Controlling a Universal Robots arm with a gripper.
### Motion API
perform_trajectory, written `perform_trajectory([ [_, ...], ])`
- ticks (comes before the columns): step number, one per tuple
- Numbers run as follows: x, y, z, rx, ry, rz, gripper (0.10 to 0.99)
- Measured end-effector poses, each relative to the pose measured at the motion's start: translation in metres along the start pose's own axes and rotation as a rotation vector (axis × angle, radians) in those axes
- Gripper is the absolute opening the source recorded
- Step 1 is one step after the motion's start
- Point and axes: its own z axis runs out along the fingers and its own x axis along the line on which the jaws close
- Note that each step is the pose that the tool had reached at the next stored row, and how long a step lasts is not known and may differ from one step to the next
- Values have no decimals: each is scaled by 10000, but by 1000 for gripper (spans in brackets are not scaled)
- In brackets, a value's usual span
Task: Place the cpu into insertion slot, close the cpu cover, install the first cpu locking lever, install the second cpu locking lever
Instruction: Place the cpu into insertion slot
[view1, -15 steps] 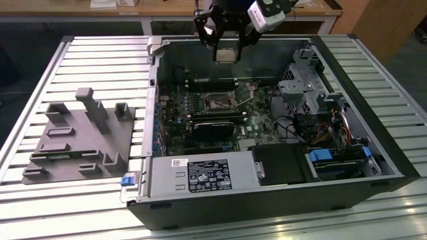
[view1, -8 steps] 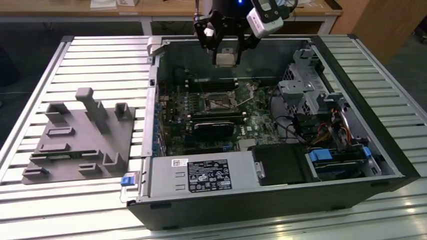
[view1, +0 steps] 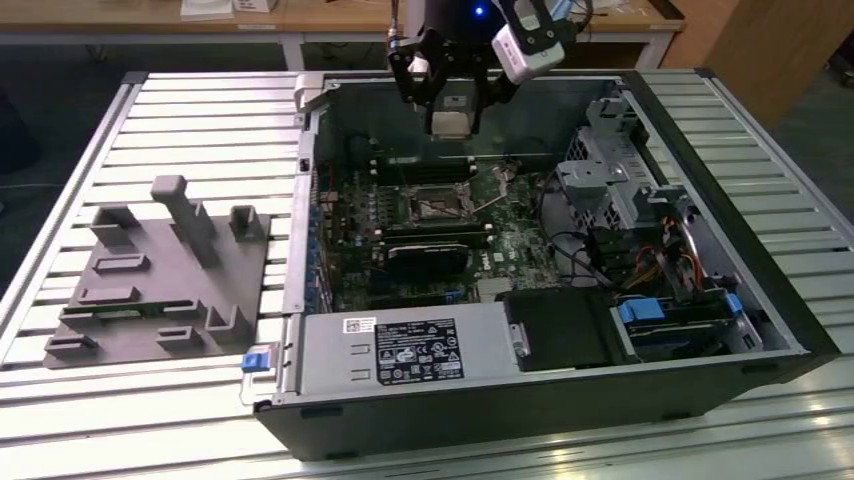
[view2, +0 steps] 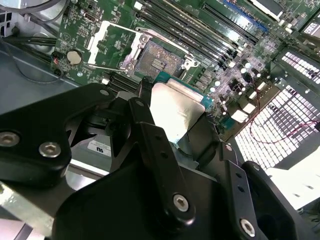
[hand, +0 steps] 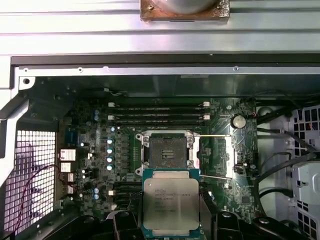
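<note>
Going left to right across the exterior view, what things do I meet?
Grey fixture plate → insertion slot → metal drive cage. The cpu, held in the gripper, overlaps the slot's position, so it is left out.

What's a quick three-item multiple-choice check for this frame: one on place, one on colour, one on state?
1. Where is the chip?
A in the socket
B in the gripper, above the board
C lying on the board

2. What colour is the chip's top?
A silvery grey
B blue
C black

3. How is the socket's cover?
A shut over the chip
B swung open, socket empty
C shut over an empty socket

Answers:
1 B, the gripper holds it clear of the board.
2 A, its top is pale metal.
3 B, the frame is swung off the bare dark socket.
</note>
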Motion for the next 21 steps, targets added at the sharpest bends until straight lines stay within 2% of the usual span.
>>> perform_trajectory([
  [21,-3,-15,171,13,0,0,541],
])
